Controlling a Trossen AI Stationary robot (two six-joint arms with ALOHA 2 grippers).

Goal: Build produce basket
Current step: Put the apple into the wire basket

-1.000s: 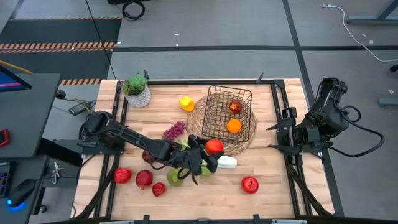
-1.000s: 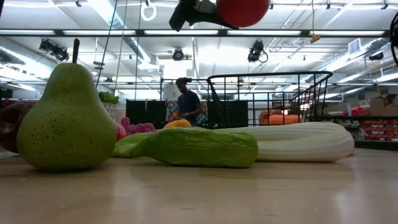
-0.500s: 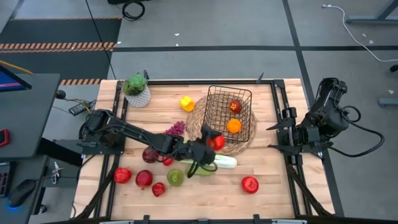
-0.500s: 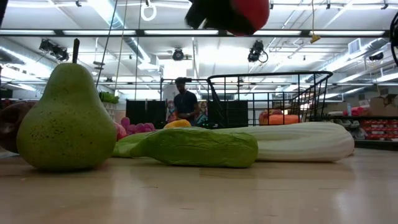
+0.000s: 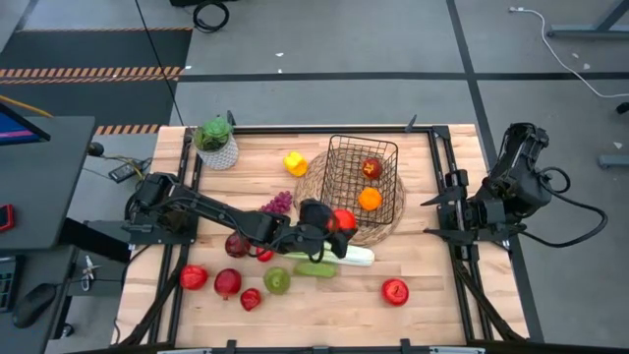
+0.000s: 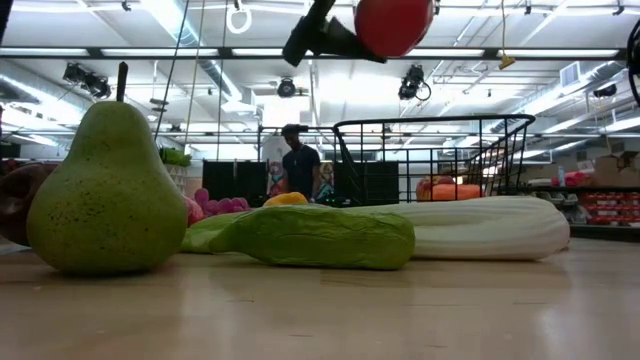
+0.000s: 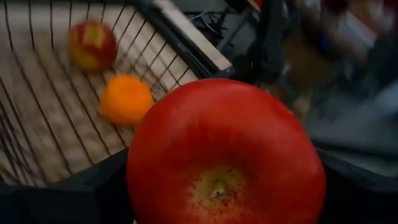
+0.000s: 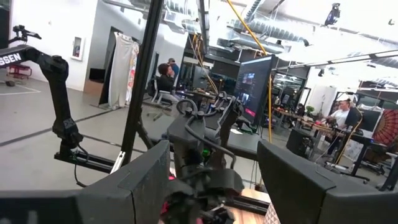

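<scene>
Overhead, left to right: three red fruits [image 5: 227, 283] lie near the table's [image 5: 432, 295] front-left corner, a green pear [image 5: 277, 281] just beside them. Potted plant [image 5: 215, 140] sits at the far-left corner. Left arm reaches across from the table's 9 o'clock edge; left gripper [image 5: 337, 222] hangs above the table, fingers closed on a red apple [image 5: 343, 219], at about 8 o'clock of the basket [image 5: 364, 179], just outside its near corner. Below it lie the leek [image 5: 356, 256] and green cucumber [image 5: 314, 268]. Grapes [image 5: 276, 205] and yellow pepper [image 5: 294, 163] lie at the basket's 9 o'clock. Basket stands on a woven mat [image 5: 313, 182], holding an apple [image 5: 371, 168] and an orange [image 5: 370, 199]. Lone red apple [image 5: 395, 291] at the basket's 6 o'clock. Right gripper [image 8: 211, 180] waits raised off the table's 3 o'clock edge, fingers spread, empty.
</scene>
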